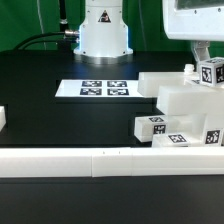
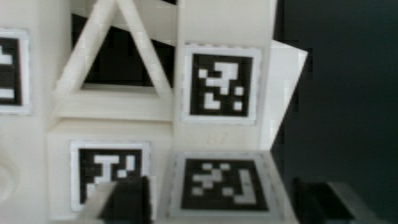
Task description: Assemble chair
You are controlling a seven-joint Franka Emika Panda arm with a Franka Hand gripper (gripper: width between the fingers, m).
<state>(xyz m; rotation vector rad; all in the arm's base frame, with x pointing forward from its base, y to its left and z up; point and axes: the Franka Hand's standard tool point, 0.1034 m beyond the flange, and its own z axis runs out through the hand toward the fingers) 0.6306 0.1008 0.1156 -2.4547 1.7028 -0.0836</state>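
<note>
Chair far from finished: the hand (image 2: 221, 203) straddles a tagged post (image 2: 221, 178), grip impossible to tell, by the X-braced frame (image 2: 107, 105) at the worktop's (image 1: 40, 115) three o'clock, a second post (image 1: 150, 125) lying loose nearby.

Exterior view: bright, even light, source not evident. Glossy white blocky plastic chair pieces (image 1: 185, 105) nearly blown out, faces merging; shadows lost on matte black table (image 1: 40, 112). Coarse, soft picture. Wrist view: dimmer, close-up blur; black-and-white square tags (image 2: 222, 85) smeared, dark gripper fingers (image 2: 125, 200) out of focus.
</note>
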